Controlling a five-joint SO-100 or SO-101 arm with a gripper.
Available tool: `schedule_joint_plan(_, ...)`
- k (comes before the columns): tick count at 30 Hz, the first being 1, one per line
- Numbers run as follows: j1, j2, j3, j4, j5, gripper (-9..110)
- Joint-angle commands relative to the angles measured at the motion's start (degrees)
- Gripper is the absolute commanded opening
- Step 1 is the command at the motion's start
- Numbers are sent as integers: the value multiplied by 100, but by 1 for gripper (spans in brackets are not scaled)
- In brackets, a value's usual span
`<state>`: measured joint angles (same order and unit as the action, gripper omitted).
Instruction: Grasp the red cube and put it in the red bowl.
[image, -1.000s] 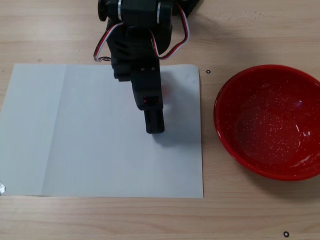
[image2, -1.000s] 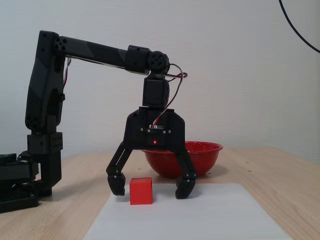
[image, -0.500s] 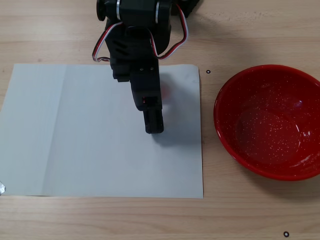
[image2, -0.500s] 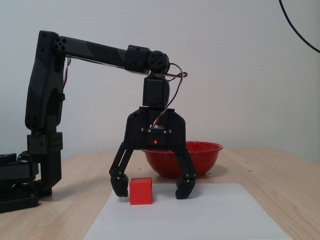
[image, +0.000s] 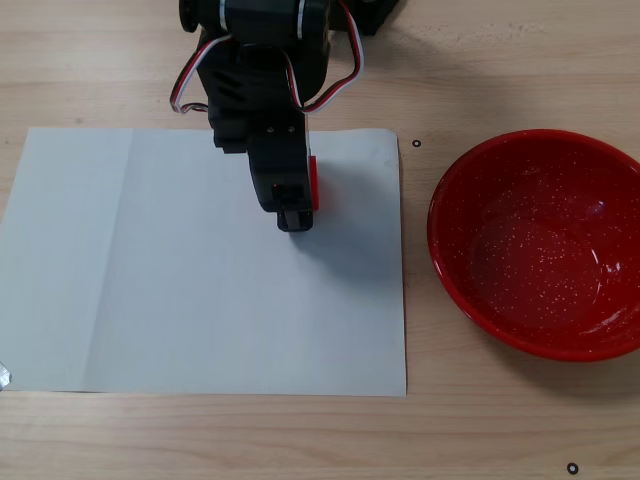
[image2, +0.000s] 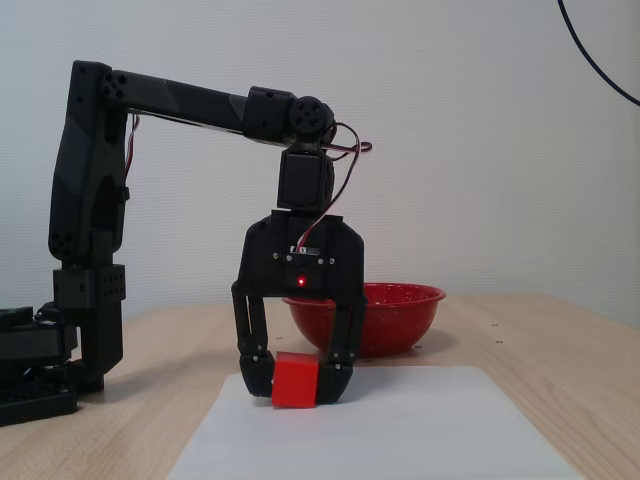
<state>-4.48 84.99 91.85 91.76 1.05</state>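
Arm (image2: 190, 100): upper link reaches out level from the upright base post, wrist bent straight down.
End effector (image2: 296, 382): points down, low over the paper; fingers (image2: 253, 360) clamped on both sides of the cube (image2: 295, 380).
Status light: red, lit on the wrist housing.

We record a light wood-grain table (image: 200, 60) under soft, even light. A white paper sheet (image: 150, 290) lies flat on it. Behind it stands a plain white wall (image2: 480, 130), with a black cable (image2: 600, 70) at upper right.
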Motion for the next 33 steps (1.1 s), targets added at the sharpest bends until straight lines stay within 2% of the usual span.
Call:
schedule_joint_plan(1, 62, 765, -211, 237, -141, 0)
schedule_joint_plan(13, 519, 773, -2496, 1749, -475, 0)
schedule_joint_plan(21, 782, 773, -3217, 1696, -475, 0)
schedule_joint_plan(28, 1872, 545, -4491, 1301, -589, 0)
schedule_joint_plan(33, 2549, 457, -4772, 642, -606, 0)
